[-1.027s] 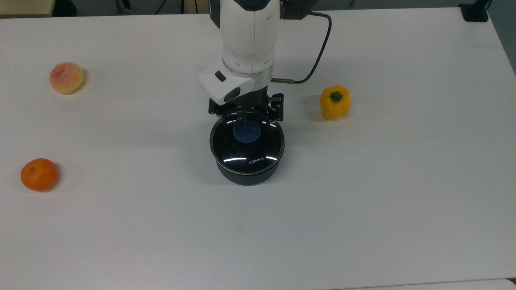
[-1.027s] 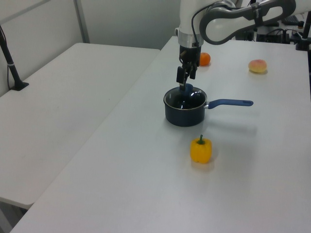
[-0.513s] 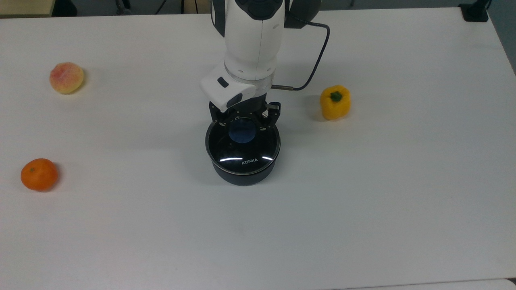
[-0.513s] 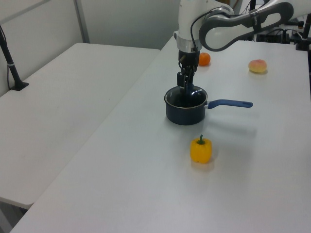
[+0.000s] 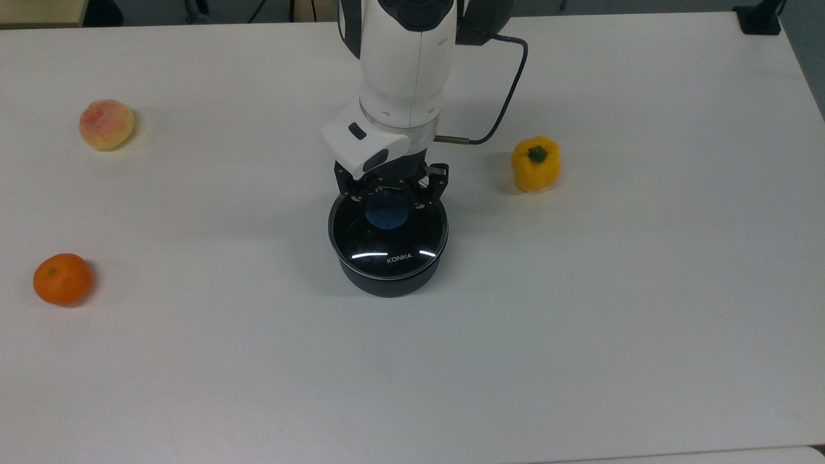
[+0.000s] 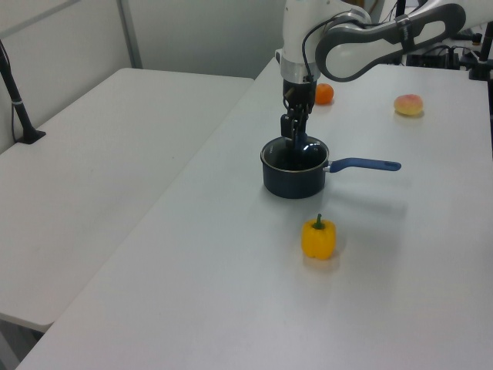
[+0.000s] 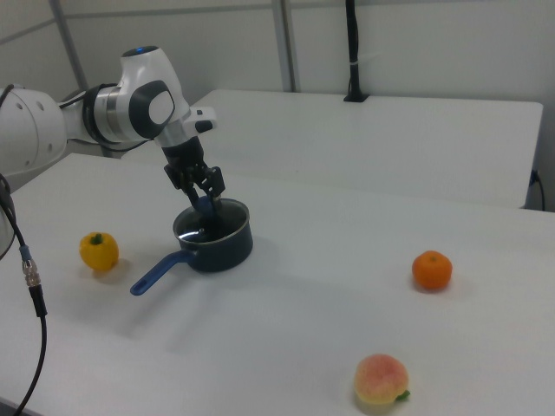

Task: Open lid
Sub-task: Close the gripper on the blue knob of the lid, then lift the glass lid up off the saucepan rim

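Lid [image 5: 387, 235] of clear glass sits flat on the dark blue saucepan [image 6: 292, 176], directly under the claw [image 5: 389, 193], its white "KONKA" lettering on the side away from the claw in the top view. The claw points straight down with its fingers partly spread, one on each side of the round blue knob [image 5: 387, 211] at the lid's centre; whether the pads actually press the knob I cannot tell. The lid's metal rim lies level on the pan all around. In the left view, the saucepan's long blue handle [image 6: 363, 163] runs off toward the left view's right, away from the claw. On the white surface [image 5: 580, 335], a yellow bell pepper [image 5: 535, 164] stands near the claw on the top view's right. A peach [image 5: 106, 124] lies well apart on the top view's left, and an orange [image 5: 62, 279] lies well apart too, lower on the top view's left.
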Controlling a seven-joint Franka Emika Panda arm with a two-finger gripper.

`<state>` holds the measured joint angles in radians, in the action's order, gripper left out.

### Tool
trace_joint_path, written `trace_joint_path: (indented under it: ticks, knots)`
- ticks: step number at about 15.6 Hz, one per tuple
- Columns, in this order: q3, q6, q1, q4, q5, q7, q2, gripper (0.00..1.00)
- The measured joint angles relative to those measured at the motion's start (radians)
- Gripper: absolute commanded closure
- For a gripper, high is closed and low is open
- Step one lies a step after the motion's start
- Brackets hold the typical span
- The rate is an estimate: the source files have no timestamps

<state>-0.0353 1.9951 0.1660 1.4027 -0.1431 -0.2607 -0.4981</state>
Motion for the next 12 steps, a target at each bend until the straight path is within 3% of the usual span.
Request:
trace_joint_path:
  ticks: [12]
  knots:
    - [0.0, -0.005, -0.003, 0.0, 0.0, 0.017, 0.078, 0.91]
